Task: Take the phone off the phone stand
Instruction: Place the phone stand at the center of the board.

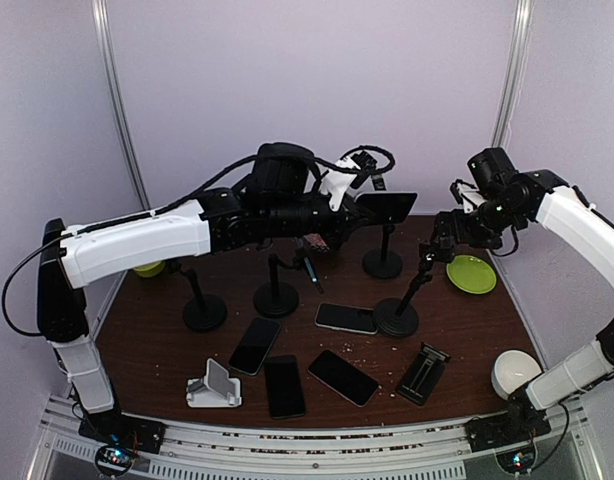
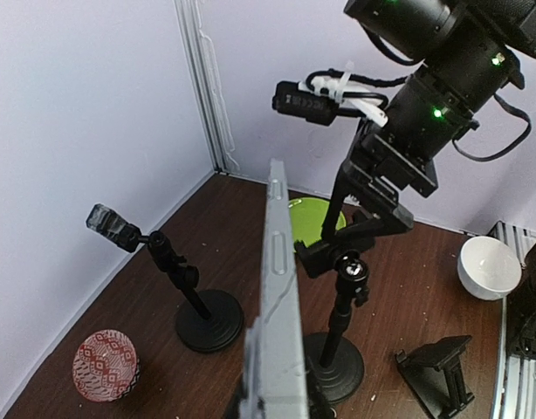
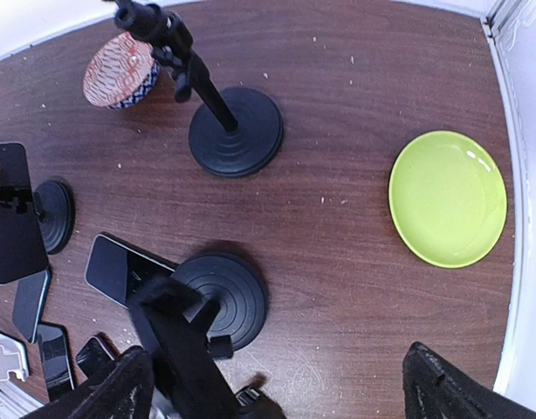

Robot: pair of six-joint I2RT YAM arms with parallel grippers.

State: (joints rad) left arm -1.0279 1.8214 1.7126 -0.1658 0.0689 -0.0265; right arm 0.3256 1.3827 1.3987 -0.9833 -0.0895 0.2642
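The phone is off the phone stand, raised above the worktop. My left fingers are at the left end of the phone. From my left wrist the phone shows edge-on, rising straight up from between them. They look closed on it, one against each face, though only their tips show at the bottom edge of that view.

My right fingers are spread wide apart and hold nothing. They hang to the right of the phone stand, over a second stand. Its bare clamp head lies between them, close to one finger; I cannot tell whether it touches. A green plate lies farther right of the phone stand.
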